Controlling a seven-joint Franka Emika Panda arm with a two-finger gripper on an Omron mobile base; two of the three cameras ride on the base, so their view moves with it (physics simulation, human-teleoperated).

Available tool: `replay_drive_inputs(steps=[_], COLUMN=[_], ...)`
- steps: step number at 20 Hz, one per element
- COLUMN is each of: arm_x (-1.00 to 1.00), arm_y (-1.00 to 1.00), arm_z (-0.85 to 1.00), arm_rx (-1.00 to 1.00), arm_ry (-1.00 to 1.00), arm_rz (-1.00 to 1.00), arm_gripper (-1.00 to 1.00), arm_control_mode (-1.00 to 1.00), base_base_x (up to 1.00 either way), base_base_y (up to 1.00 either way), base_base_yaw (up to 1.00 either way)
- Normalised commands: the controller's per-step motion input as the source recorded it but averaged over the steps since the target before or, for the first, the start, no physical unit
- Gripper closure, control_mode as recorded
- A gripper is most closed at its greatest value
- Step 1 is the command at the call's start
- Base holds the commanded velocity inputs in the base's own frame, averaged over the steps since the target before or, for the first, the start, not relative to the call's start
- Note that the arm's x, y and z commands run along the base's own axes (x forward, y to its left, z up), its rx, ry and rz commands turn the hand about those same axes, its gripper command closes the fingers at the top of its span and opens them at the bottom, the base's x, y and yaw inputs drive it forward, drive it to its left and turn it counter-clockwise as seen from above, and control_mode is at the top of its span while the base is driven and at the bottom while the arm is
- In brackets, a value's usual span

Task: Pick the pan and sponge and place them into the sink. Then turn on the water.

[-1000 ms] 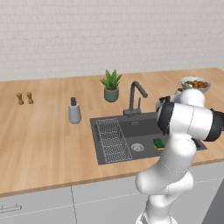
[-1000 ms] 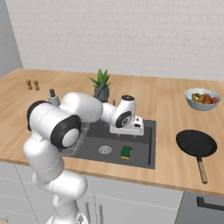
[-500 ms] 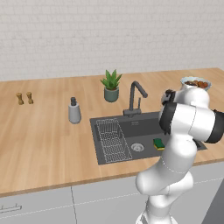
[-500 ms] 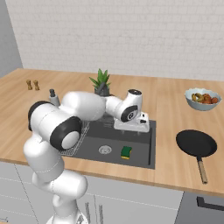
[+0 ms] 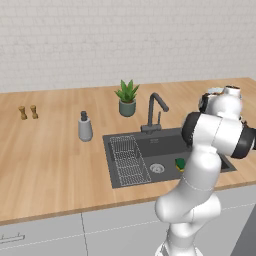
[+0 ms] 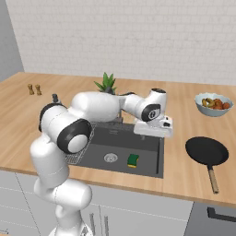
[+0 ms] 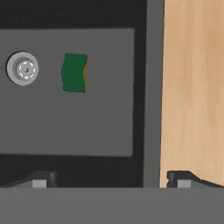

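- Left base view: two shakers (image 5: 28,112) are seen at the far left edge, a soap bottle (image 5: 85,127) left of centre, a plant (image 5: 127,97) and the faucet (image 5: 154,111) at the upper middle.
- The sink (image 5: 127,177) lies at centre frame, with a wire rack (image 5: 128,160) in its left part and the drain (image 5: 156,168) beside it. The sponge (image 5: 179,163) is partly seen on the basin floor, right of the drain, against the arm.
- Right base view: the sponge (image 6: 133,160) is shown whole, lower centre, just right of the drain (image 6: 110,157).
- The gripper (image 6: 153,134) is seen at centre, over the right rim of the sink (image 6: 160,154).
- The pan (image 6: 207,151) lies on the counter (image 6: 184,175) at the right, well apart from the sink, handle toward the lower edge. A fruit bowl (image 6: 212,104) sits at the upper right.
- Hand view: the drain (image 7: 22,68) is at the upper left, the sponge (image 7: 74,72) just right of it, the sink's rim (image 7: 152,87) right of centre, bare counter (image 7: 192,87) beyond.
- The fingertips (image 7: 41,178) are spread wide at the bottom edge, one over the basin, one over the counter, with nothing between them.
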Motion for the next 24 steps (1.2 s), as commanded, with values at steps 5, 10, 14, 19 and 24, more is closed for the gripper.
replay_drive_inputs(steps=[5, 10, 14, 19, 24], arm_x=[-0.44, -0.40, -0.03, 0.00, 0.00], arm_y=[-0.92, -0.82, -0.57, -0.29, -0.24], arm_z=[0.00, 0.00, -0.02, -0.02, 0.00], arm_rx=[0.00, 0.00, 0.00, 0.00, 0.00], arm_ry=[0.00, 0.00, 0.00, 0.00, 0.00], arm_rz=[-0.04, -0.02, 0.00, 0.00, 0.00], arm_gripper=[-1.00, -1.00, -1.00, -1.00, -1.00], arm_control_mode=[-1.00, -1.00, -1.00, -1.00, -1.00], base_base_x=[0.00, 0.00, 0.00, 0.00, 0.00], base_base_y=[0.00, 0.00, 0.00, 0.00, 0.00], base_base_yaw=[0.00, 0.00, 0.00, 0.00, 0.00])
